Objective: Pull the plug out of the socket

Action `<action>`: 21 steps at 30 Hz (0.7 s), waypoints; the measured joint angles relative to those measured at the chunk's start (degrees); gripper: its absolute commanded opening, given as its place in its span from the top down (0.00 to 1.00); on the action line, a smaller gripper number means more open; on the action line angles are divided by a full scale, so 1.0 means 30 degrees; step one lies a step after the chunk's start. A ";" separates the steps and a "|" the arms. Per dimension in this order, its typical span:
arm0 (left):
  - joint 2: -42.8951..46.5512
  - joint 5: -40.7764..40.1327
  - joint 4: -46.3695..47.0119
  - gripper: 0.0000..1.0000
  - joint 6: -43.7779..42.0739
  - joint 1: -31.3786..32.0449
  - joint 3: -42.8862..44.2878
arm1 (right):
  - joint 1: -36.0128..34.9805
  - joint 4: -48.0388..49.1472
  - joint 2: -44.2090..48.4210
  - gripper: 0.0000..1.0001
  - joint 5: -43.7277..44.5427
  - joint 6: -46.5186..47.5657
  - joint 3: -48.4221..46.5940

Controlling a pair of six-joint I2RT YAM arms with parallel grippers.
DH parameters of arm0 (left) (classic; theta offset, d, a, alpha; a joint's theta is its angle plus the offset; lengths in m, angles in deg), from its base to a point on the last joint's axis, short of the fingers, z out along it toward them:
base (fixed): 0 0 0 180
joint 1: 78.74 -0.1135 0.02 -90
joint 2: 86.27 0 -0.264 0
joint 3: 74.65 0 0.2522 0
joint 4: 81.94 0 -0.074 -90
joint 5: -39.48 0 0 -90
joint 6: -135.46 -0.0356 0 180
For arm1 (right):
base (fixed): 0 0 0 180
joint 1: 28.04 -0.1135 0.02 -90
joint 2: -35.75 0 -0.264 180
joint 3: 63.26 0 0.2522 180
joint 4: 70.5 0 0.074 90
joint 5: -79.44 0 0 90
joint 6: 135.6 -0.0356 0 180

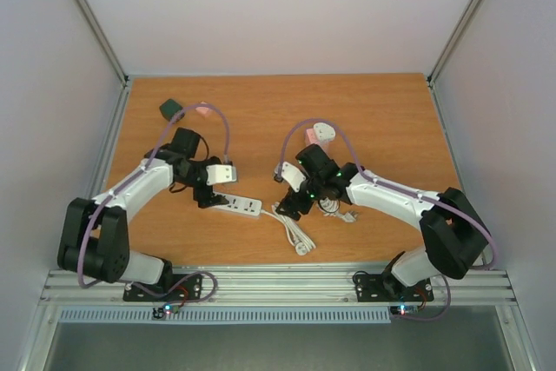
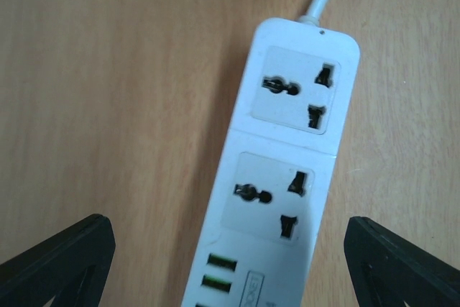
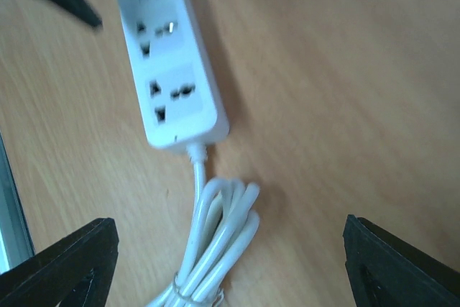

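A white power strip (image 1: 240, 206) lies on the wooden table. Both of its sockets are empty in the left wrist view (image 2: 284, 170), with USB ports below them. No plug sits in it. My left gripper (image 1: 211, 200) is open above the strip's near end, its fingers (image 2: 65, 257) wide on either side. My right gripper (image 1: 291, 206) is open and empty above the strip's bundled white cord (image 3: 215, 242). The strip's cord end also shows in the right wrist view (image 3: 172, 70). A white plug-like piece (image 1: 323, 132) lies behind the right arm.
A pink block (image 1: 309, 137) lies beside the white piece. A dark green block (image 1: 171, 109) and a small pink piece (image 1: 201, 110) sit at the back left. The cord's end (image 1: 302, 248) lies near the table's front edge. Another small white item (image 1: 341, 212) is under the right arm.
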 measured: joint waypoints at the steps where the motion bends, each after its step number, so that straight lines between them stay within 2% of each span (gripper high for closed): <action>1: 0.0262 0.0197 0.0007 0.10 0.0117 -0.0328 0.0000 | -0.0146 -0.0357 -0.0146 0.13 0.0153 0.0197 0.0007; 6: 0.1719 0.1188 0.0794 0.09 0.1129 -0.1872 -0.0124 | -0.0605 -0.1545 -0.0481 0.15 0.1035 0.0874 0.0313; 9: 0.2368 0.1472 0.1552 0.09 0.1712 -0.1982 -0.0641 | -0.1268 -0.2178 -0.0721 0.17 0.1253 0.0933 0.0583; 12: 0.2594 0.1647 0.2062 0.09 0.2164 -0.1982 -0.1064 | -0.2331 -0.2659 -0.1275 0.23 0.1406 0.0882 0.0714; 15: 0.2601 0.1727 0.2419 0.09 0.2499 -0.2025 -0.1290 | -0.2871 -0.2710 -0.1851 0.32 0.1625 0.0845 0.0896; 18: 0.2732 0.1814 0.2667 0.09 0.2812 -0.2062 -0.1457 | -0.2900 -0.2667 -0.2229 0.47 0.2149 0.0765 0.1202; 21: 0.3213 0.1829 0.2936 0.09 0.3038 -0.2069 -0.1749 | -0.2674 -0.2637 -0.2215 0.59 0.2375 0.0918 0.1413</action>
